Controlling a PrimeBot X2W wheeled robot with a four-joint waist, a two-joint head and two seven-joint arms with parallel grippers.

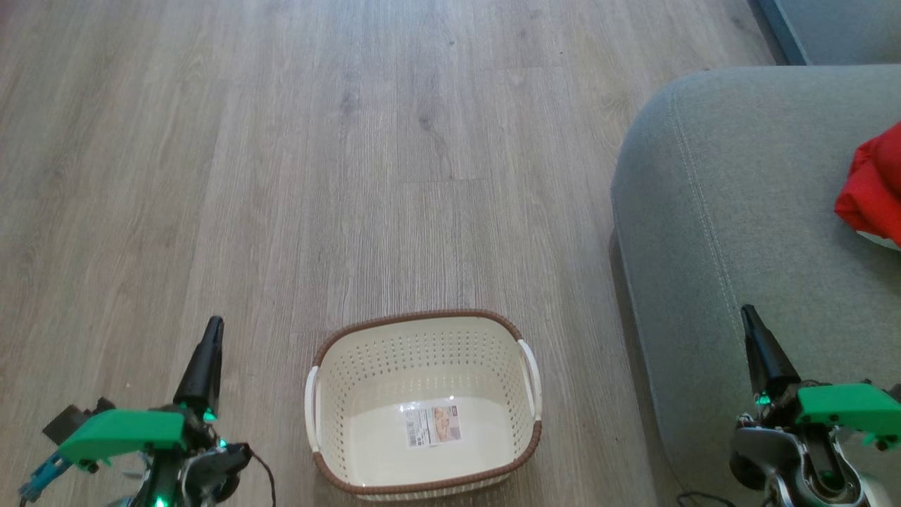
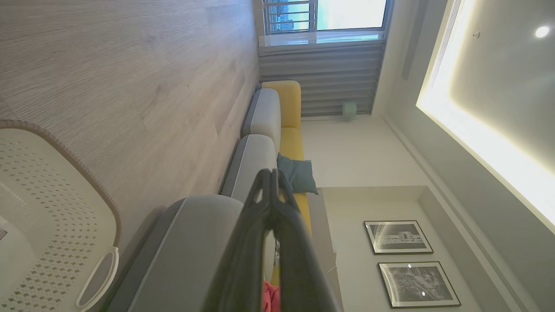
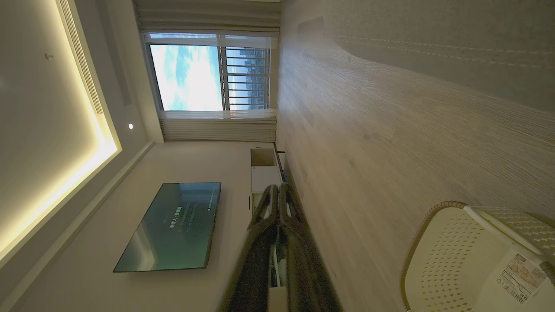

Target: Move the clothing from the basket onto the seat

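With the clothing [image 1: 876, 186] lying on the seat [image 1: 718, 211] and the basket [image 1: 422, 315] bare on the floor [image 1: 352, 176], the left tool [image 1: 214, 327] and right tool [image 1: 748, 315], both pinched closed on nothing, seemed best parked clear.

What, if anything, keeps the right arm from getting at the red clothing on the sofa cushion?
Probably nothing, so yes: the right gripper is close by the grey sofa cushion, with bare fabric between it and the red clothing. Its jaws are shut, though.

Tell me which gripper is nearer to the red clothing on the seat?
The right. The right gripper is by the seat, below the clothing in the head view. The left gripper is over the floor, left of the basket.
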